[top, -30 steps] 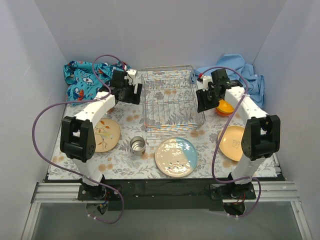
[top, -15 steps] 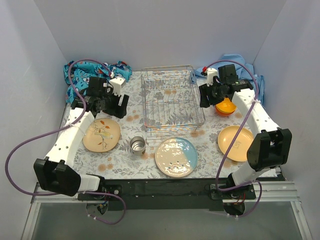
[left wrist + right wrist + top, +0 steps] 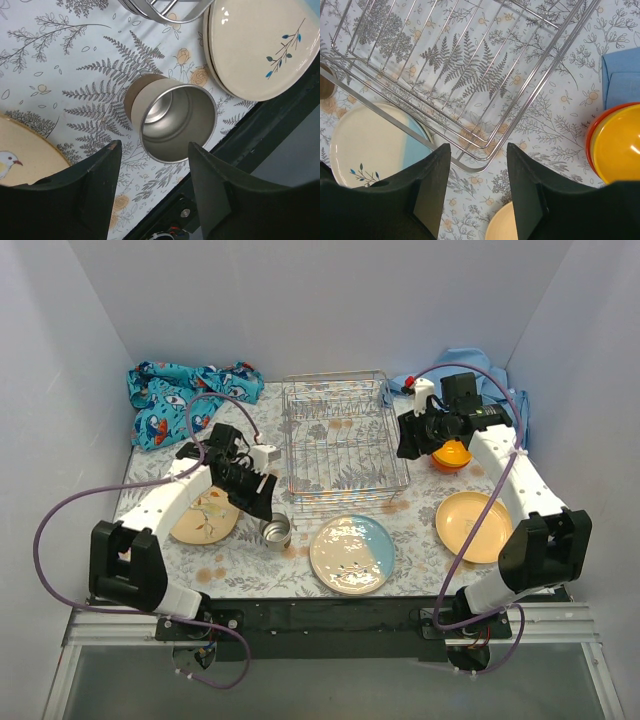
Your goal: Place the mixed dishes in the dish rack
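Left gripper [image 3: 155, 145]: your fingers are spread wide and hold nothing. They hang above the steel cup [image 3: 177, 122], one finger on each side of its rim in the wrist view; I cannot tell whether they touch it.

The cup [image 3: 276, 530] stands upright, mouth up, on the patterned table [image 3: 240, 560], near the rack's near left corner. It sits between the tan plate [image 3: 200, 522] and the cream-and-blue plate [image 3: 352, 554].

Right gripper [image 3: 478, 147]: also parted wide, with nothing in it. It hovers over the near right corner of the dish rack [image 3: 445, 65].

The orange bowl [image 3: 620, 145] is nested in the red bowl [image 3: 590, 135], just right of the rack [image 3: 345, 445]. The yellow plate [image 3: 470, 525] lies flat nearer you on that side.

A blue patterned cloth [image 3: 170, 400] is at the far left, and a light-blue cloth [image 3: 500, 390] at the far right.
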Controlling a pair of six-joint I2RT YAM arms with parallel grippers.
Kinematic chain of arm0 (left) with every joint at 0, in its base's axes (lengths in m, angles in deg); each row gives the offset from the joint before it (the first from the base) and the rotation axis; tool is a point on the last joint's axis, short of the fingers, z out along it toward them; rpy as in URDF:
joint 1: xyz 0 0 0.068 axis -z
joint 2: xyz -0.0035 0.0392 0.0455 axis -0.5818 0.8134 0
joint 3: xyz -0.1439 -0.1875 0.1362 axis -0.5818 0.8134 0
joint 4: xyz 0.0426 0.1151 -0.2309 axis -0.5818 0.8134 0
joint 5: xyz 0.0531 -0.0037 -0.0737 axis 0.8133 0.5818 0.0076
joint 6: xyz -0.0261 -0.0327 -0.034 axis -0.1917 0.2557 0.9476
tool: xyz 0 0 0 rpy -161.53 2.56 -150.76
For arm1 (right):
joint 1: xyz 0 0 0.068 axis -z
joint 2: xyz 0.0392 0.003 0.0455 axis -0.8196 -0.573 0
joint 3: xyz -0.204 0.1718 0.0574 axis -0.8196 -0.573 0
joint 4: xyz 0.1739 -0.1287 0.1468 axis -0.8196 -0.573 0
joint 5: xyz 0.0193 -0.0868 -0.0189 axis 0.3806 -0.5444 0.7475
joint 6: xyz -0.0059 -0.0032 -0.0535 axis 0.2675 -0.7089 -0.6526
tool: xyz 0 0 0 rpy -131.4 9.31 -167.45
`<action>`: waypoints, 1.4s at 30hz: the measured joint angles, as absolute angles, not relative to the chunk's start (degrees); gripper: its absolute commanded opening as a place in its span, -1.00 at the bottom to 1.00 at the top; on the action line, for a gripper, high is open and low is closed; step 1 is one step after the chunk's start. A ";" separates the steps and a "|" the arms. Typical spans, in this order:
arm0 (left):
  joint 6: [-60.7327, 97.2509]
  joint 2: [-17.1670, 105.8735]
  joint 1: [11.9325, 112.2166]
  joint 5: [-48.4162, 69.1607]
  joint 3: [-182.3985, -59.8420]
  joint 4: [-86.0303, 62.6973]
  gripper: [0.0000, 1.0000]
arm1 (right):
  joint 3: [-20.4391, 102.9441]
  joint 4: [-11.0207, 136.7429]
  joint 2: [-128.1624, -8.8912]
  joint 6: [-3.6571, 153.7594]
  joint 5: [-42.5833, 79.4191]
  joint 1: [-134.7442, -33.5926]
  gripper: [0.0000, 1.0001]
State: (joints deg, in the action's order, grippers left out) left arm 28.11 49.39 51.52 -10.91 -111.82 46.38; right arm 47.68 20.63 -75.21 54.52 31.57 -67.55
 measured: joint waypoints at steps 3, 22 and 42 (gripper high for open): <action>28.55 53.37 52.81 -10.53 -111.78 45.05 0.06 | 46.41 20.78 -74.08 54.32 31.55 -67.55 0.13; 29.44 55.21 53.75 -6.88 -109.90 42.69 -1.00 | 46.22 21.22 -74.14 53.30 31.81 -67.75 0.11; 21.38 23.12 54.30 11.45 -114.14 30.58 -1.00 | 64.62 38.79 -94.91 91.90 71.53 -72.01 0.59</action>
State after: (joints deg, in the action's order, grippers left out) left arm 21.38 23.12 54.30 11.45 -114.14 30.58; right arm 64.62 38.79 -94.91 91.90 71.53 -72.01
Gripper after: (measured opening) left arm 0.033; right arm 0.737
